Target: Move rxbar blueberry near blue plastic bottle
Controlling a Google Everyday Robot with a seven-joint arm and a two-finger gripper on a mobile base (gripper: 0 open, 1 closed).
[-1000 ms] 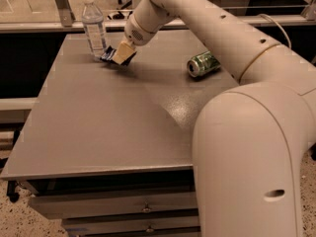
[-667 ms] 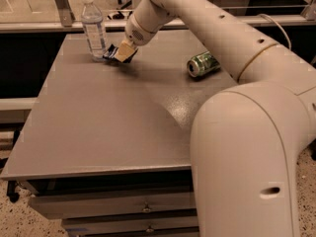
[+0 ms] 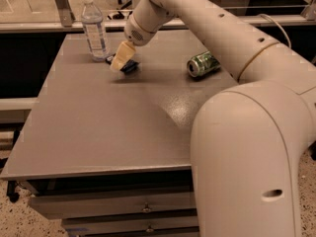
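Observation:
The blue plastic bottle [image 3: 94, 27], clear with a white cap, stands upright at the table's far left. My gripper [image 3: 121, 61] reaches down from the arm just to the right of the bottle. It is wide open over the rxbar blueberry [image 3: 130, 66], a dark navy bar that shows on both sides of the beige fingers [image 3: 120, 58]. The bar is at or just above the table top, a short gap from the bottle's base. Most of the bar is hidden by the fingers.
A green metal can [image 3: 203, 64] lies on its side at the far right of the grey table [image 3: 98, 127]. My large white arm [image 3: 247, 147] fills the right foreground. A glass rail runs behind the table; drawers sit under its front edge.
My gripper has opened wide over the bar, staying beside the bottle. The bottle and the can have not moved.

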